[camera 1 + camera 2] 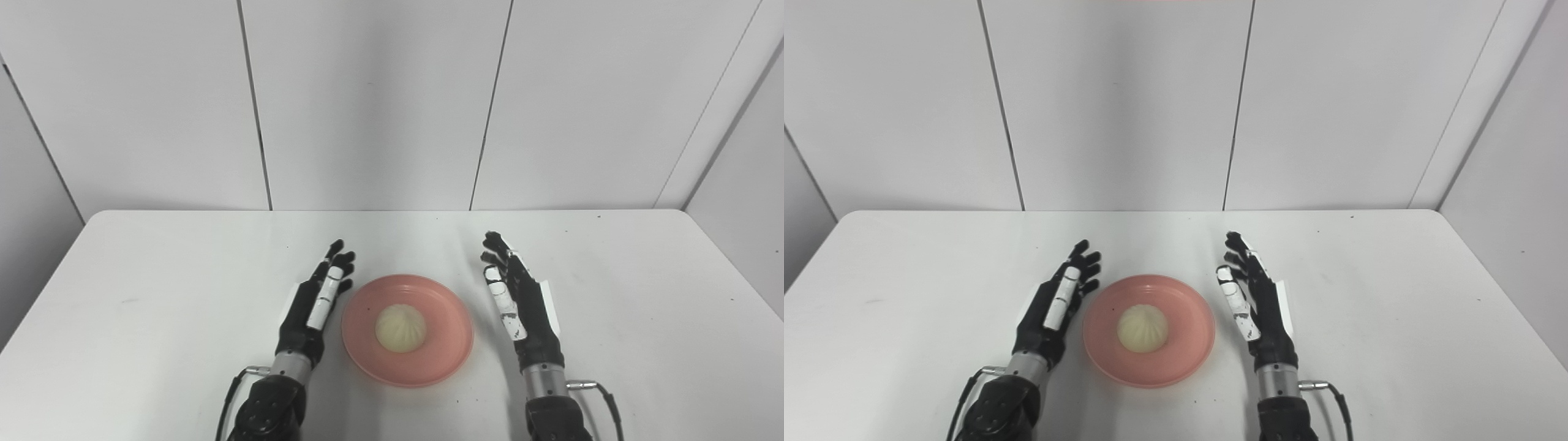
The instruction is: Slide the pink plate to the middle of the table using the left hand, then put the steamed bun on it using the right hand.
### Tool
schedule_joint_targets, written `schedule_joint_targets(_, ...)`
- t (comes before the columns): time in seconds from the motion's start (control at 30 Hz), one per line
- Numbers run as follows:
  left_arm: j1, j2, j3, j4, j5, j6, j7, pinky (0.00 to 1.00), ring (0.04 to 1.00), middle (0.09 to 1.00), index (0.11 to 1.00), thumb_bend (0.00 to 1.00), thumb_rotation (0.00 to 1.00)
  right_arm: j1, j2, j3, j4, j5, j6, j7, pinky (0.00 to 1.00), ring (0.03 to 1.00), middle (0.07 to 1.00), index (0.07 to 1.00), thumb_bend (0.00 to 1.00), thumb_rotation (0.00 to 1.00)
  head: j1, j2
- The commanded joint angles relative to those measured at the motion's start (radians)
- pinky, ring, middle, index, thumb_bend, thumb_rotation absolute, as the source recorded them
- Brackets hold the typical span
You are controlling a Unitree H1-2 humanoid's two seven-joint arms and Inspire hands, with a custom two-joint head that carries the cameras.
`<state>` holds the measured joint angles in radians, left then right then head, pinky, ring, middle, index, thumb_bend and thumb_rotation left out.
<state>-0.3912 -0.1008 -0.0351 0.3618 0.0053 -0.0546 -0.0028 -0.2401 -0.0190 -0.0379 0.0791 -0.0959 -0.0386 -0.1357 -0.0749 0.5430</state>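
Observation:
The pink plate (438, 361) sits near the middle of the white table, close to the front. A pale steamed bun (400, 328) rests on the plate, a little left of its centre. My left hand (315, 303) is open, fingers stretched forward, just left of the plate's rim; I cannot tell whether it touches it. My right hand (520, 300) is open, fingers stretched forward, to the right of the plate with a small gap. Both hands hold nothing.
The white table (153, 306) has rounded far corners and ends at grey wall panels (367, 104) behind. Bare tabletop lies to the left, right and behind the plate. Cables hang from both wrists near the bottom edge.

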Motion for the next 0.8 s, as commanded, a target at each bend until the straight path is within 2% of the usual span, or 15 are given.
schedule_joint_targets(0.0,0.004,0.013,0.009,-0.013,0.005,-0.016,0.014,0.98,0.964,0.963,0.937,0.69,0.89,-0.036,0.006,-0.015,-0.003,0.036,0.029,0.012,0.85,0.881,0.911,0.925,0.66,1.0,0.0,0.001)
schedule_joint_targets(0.1,0.005,0.021,0.013,-0.007,0.005,-0.024,0.014,0.99,0.98,0.975,0.955,0.68,0.9,-0.041,0.015,-0.022,0.023,0.053,0.049,0.01,0.89,0.897,0.932,0.943,0.7,1.0,-0.017,-0.003)
schedule_joint_targets(0.23,-0.002,0.031,0.01,0.005,0.002,-0.015,0.005,1.0,0.995,0.992,0.973,0.71,0.91,-0.046,0.023,-0.027,0.052,0.065,0.047,0.004,0.87,0.901,0.971,0.953,0.72,1.0,-0.025,-0.004)
schedule_joint_targets(0.4,-0.007,0.037,0.003,0.007,-0.006,-0.001,-0.019,1.0,1.0,0.999,0.98,0.74,0.91,-0.043,0.038,-0.034,0.059,0.099,0.055,0.013,0.87,0.908,0.98,0.971,0.71,1.0,-0.026,-0.007)
schedule_joint_targets(0.77,-0.007,0.04,0.003,-0.01,-0.023,0.036,-0.044,1.0,1.0,1.0,0.987,0.75,0.9,-0.035,0.038,-0.017,0.046,0.068,0.102,0.007,0.91,0.934,0.999,0.986,0.71,1.0,-0.028,0.0)
